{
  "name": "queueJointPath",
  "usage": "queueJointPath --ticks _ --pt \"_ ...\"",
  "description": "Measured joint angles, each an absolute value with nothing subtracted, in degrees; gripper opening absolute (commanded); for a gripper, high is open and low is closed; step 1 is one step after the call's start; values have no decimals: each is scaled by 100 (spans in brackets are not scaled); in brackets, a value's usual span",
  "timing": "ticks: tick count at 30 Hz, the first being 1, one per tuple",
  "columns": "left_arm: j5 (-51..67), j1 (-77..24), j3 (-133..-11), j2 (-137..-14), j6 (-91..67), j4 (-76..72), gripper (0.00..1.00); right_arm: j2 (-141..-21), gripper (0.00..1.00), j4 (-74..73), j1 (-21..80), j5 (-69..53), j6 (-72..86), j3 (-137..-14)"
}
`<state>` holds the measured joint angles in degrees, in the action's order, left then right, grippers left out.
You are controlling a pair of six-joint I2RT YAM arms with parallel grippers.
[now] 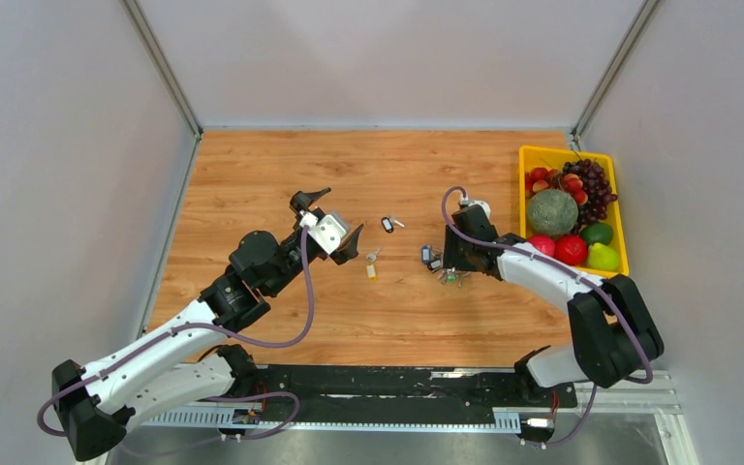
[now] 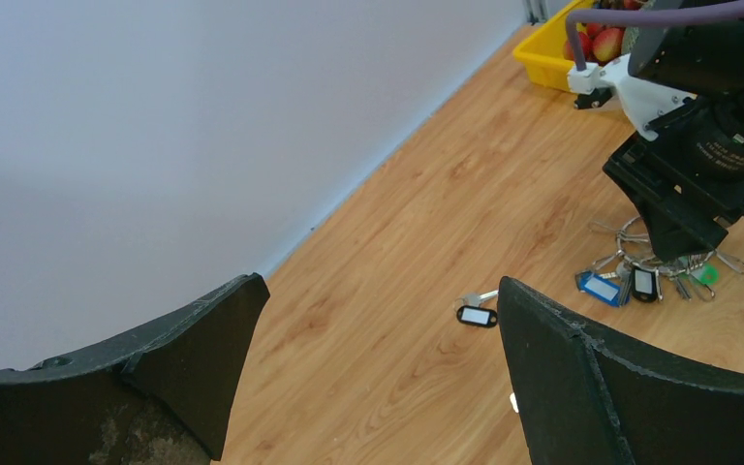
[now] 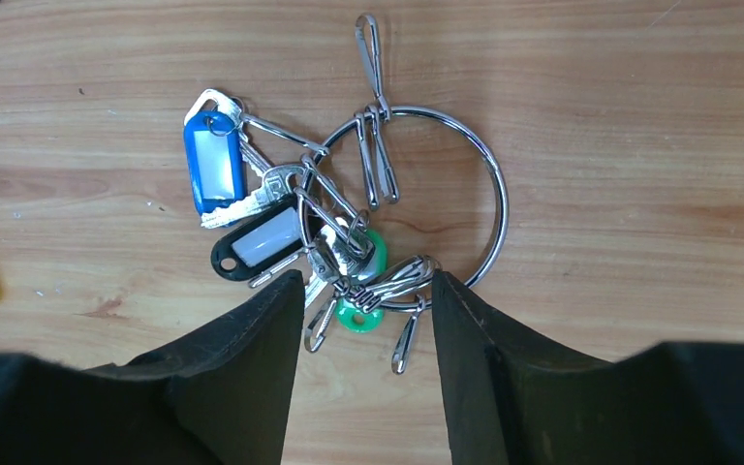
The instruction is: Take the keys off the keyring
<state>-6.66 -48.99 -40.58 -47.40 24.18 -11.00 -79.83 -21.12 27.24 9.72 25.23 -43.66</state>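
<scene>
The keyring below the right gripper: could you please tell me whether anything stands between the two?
Nothing visible does. The right gripper is open over the keyring at its near edge; only the ring's own clips and a green tag lie in the gap between its fingers.

The top external camera looks down from high behind the arm bases (image 1: 552,368), which lie along the frame's bottom edge, and takes in the whole tabletop (image 1: 349,174) from afar.

The left wrist camera sits high and looks obliquely across the boards toward the yellow tray (image 2: 540,58) at upper right. The left end effector (image 2: 378,283) frames its lower corners.

The right wrist camera faces straight down, very near. The keyring (image 3: 500,208) fills mid-frame above the right end effector (image 3: 366,276).

All three views share that keyring.
</scene>
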Motion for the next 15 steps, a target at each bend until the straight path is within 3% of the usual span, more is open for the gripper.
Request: queueJointPath --ticks 10,13,15 --pt "-644 -4899 -4058 -4727 2421 -1100 100 -8812 51 -1855 2735 1188 2386 -4751" --pt "-644 -4899 -4058 -4724 2421 -1100 100 -9126 45 -1750 2735 1308 2388 -4893" --pt "-644 -4899 -4058 -4724 2423 -1103 100 -9279 34 -1653 2731 1356 2392 -4993"
